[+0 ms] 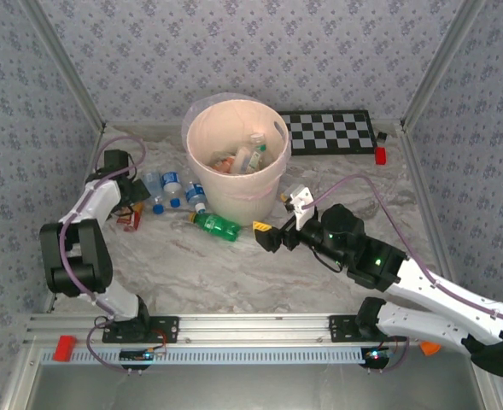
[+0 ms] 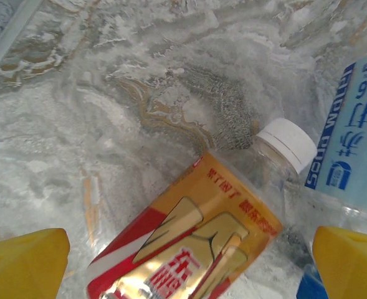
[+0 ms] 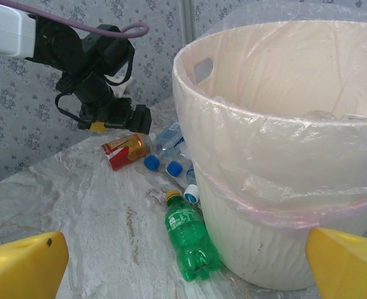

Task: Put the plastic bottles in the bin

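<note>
The bin (image 1: 242,201), a pale peach bucket with a clear liner, stands mid-table with several bottles inside (image 1: 248,157). A green bottle (image 1: 217,225) (image 3: 192,240) lies against the bin's wall (image 3: 283,187). Left of it lie three clear blue-labelled bottles (image 1: 172,186) (image 3: 171,140). An orange-and-red labelled bottle (image 2: 189,243) (image 3: 126,149) lies beside them. My left gripper (image 1: 134,201) (image 2: 188,261) hangs open just over that bottle, its fingers either side and not touching. To the right of the green bottle, my right gripper (image 1: 273,213) (image 3: 184,263) is open and holds nothing.
A black-and-white checkerboard (image 1: 332,132) lies behind the bin at the right, with a small red block (image 1: 380,155) by it. Patterned walls and metal posts close in three sides. The arms' rail (image 1: 251,329) runs along the near edge.
</note>
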